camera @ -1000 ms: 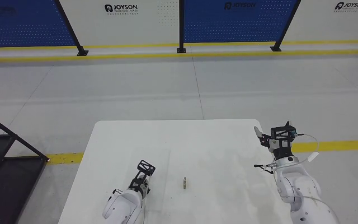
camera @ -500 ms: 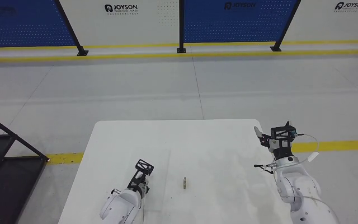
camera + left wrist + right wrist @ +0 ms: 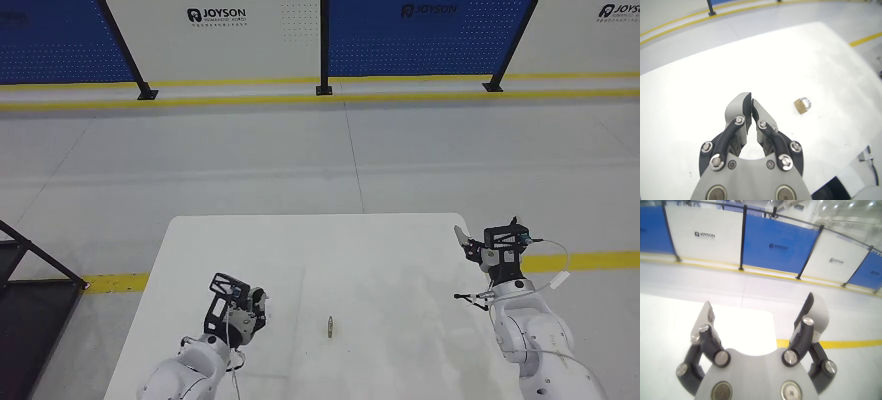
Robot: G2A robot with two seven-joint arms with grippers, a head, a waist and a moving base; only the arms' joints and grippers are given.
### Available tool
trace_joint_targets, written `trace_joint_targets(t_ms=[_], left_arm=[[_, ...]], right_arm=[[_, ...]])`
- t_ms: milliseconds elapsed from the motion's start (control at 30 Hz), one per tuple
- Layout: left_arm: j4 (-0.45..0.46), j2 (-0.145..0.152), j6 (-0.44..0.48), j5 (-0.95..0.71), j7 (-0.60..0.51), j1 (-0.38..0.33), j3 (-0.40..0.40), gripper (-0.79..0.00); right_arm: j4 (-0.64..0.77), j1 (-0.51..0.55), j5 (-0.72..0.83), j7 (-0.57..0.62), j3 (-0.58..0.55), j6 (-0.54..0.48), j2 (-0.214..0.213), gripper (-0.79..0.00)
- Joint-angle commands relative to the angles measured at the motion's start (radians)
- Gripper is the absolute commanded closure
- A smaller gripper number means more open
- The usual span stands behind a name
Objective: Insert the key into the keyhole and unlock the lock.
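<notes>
A small brass padlock [image 3: 330,326] with a silver shackle lies on the white table [image 3: 380,250], near the middle of its front half; it also appears in the left wrist view [image 3: 802,105]. My left gripper [image 3: 245,300] hangs over the table to the left of the padlock, apart from it. Its fingers [image 3: 745,102] are shut, pads pressed together, and I see nothing between them. My right gripper [image 3: 490,240] stands at the table's right edge, far from the padlock, open and empty [image 3: 759,302].
The table's far right corner [image 3: 770,315] lies just beyond the right gripper. A black frame [image 3: 40,262] stands on the floor left of the table. Blue and white fence panels [image 3: 320,40] line the far side of the room.
My left arm has shifted left and turned, so its gripper now sits farther from the padlock. The right arm and the padlock have not moved.
</notes>
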State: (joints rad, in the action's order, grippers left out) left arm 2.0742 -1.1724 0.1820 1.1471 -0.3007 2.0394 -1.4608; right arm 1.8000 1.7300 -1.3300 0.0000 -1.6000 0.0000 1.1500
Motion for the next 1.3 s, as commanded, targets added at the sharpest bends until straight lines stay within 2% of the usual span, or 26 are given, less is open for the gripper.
trace_joint_targets(t_ms=[0, 167, 333, 667, 900, 1067, 1267], left_arm=[[-0.032, 0.003, 0.112, -0.099, 0.128, 0.013, -0.034, 0.000], [-0.133, 0.009, 0.361, -0.222, 0.306, 0.010, -0.073, 0.000], [-0.230, 0.010, 0.493, -0.215, 0.455, -0.019, -0.061, 0.000], [-0.230, 0.010, 0.493, -0.215, 0.455, -0.019, -0.061, 0.000], [-0.230, 0.010, 0.493, -0.215, 0.455, -0.019, -0.061, 0.000], [-0.230, 0.010, 0.493, -0.215, 0.455, -0.019, -0.061, 0.000], [-0.230, 0.010, 0.493, -0.215, 0.455, -0.019, -0.061, 0.000]], right_arm=[[0.000, 0.000, 0.000, 0.000, 0.000, 0.000, 0.000, -0.785], [0.000, 0.000, 0.000, 0.000, 0.000, 0.000, 0.000, -0.785], [0.025, 0.038, -0.100, 0.018, 0.064, -0.034, 0.001, -0.785], [0.108, 0.185, -0.350, 0.009, 0.354, -0.155, 0.010, -0.785], [0.032, 0.135, -0.295, 0.062, 0.534, -0.272, 0.030, -0.785], [-0.060, 0.068, -0.266, 0.097, 0.628, -0.214, 0.053, -0.785], [-0.152, 0.009, -0.240, 0.114, 0.689, -0.071, 0.080, -0.785]])
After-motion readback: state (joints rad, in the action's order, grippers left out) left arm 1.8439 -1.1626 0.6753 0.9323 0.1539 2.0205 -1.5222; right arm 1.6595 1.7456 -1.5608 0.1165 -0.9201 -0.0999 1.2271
